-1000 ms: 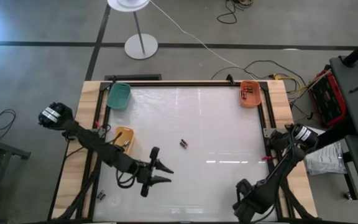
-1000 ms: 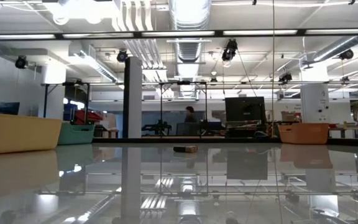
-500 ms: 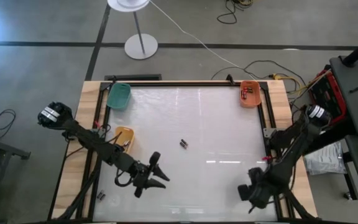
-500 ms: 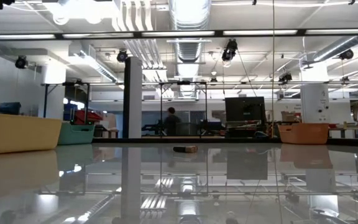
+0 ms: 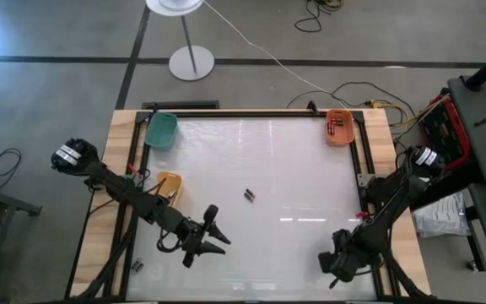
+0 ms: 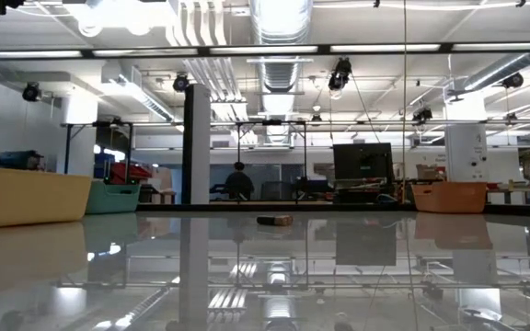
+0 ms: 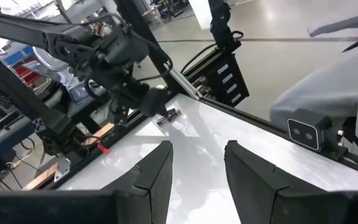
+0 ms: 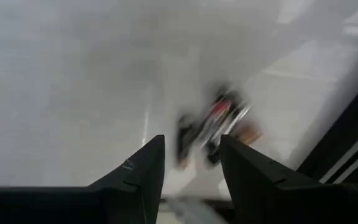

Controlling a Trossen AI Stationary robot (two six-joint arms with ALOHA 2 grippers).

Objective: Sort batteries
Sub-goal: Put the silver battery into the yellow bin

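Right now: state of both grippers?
Left gripper: open, empty, over the table's near left.
Right gripper: open, holding nothing, above a blurred cluster of batteries at the near right edge.

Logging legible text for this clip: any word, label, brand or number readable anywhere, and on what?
None can be read.
Batteries ahead of the right gripper: red marks, too blurred.
Batteries in the orange bin: too small.
Grey box past the left gripper: no lettering visible.
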